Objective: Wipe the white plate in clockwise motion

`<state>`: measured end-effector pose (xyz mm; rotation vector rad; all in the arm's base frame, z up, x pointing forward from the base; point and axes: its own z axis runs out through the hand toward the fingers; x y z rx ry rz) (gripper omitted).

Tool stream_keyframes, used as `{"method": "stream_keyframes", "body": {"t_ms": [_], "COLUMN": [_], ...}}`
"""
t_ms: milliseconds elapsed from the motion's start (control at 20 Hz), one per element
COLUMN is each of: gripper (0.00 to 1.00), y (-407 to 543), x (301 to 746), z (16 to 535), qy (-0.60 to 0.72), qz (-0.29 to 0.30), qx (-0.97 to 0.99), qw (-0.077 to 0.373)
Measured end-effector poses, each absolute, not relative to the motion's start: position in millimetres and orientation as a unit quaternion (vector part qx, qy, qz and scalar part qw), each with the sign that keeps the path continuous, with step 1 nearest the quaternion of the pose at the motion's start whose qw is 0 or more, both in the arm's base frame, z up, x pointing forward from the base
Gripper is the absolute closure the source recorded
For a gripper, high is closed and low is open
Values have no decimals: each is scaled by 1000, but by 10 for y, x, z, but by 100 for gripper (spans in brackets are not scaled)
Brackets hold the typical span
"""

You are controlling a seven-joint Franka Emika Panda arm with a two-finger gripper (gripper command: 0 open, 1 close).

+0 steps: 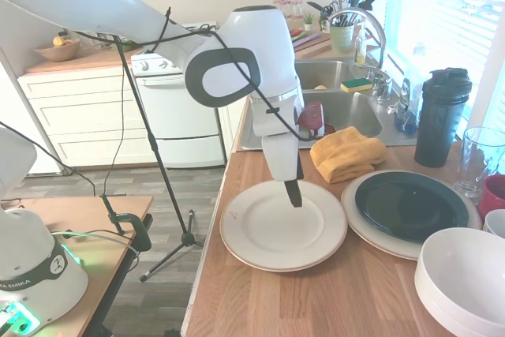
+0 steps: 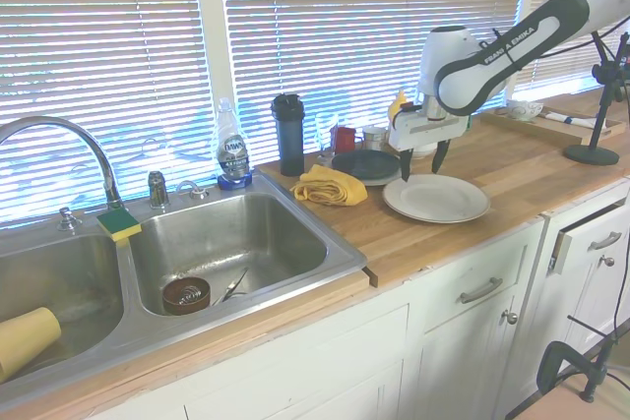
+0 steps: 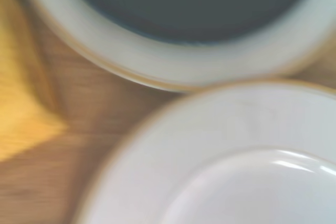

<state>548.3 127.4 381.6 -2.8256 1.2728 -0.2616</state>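
First exterior view: the large round cream-white glossy ceramic plate (image 1: 272, 230) with a wide flat rim and thin tan edge lies flat on the wood-plank butcher-block countertop (image 1: 316, 297), near the counter's front edge. Just beside it is a second cream plate carrying a black round plate (image 1: 410, 204); their rims are close, and contact is unclear. A crumpled yellow cloth (image 1: 346, 154) sits behind the two plates, next to the stainless steel sink (image 1: 347, 108). Stacked deep white bowls (image 1: 461, 278), a clear drinking glass (image 1: 477, 159) and a tall black shaker bottle (image 1: 440, 116) are also on the counter. The white smooth-shelled arm comes in from the left and bends down; the dark two-finger gripper (image 1: 293, 193) points straight down over the far part of the white plate. The fingers overlap here, so the claw's state can't be read from this view.

Second exterior view: the arm enters from the right, with its wrist vertical. The gripper (image 2: 421, 159) hangs above the back edge of the white plate (image 2: 436, 198), two dark fingers spread apart with nothing between them, so it is released. The yellow cloth (image 2: 328, 186) lies loose on the wood, apart from the gripper.

Wrist view: blurred. The white plate's glossy rim and well (image 3: 236, 166) fill the lower part, with the black plate on its cream plate (image 3: 189, 3) above it, a strip of wood grain between them and the yellow cloth (image 3: 21, 103) at one side.
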Motion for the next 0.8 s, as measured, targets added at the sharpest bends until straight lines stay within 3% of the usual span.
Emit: {"method": "stream_keyframes", "body": {"t_ms": [350,800], "gripper": [0,0], "y": [1818,2418], "x": [5618,5807], "z": [4117,4077], "qy": [371,324], "qz": [-79,-73], "qx": [-925,-942], "qw": [30,54]}}
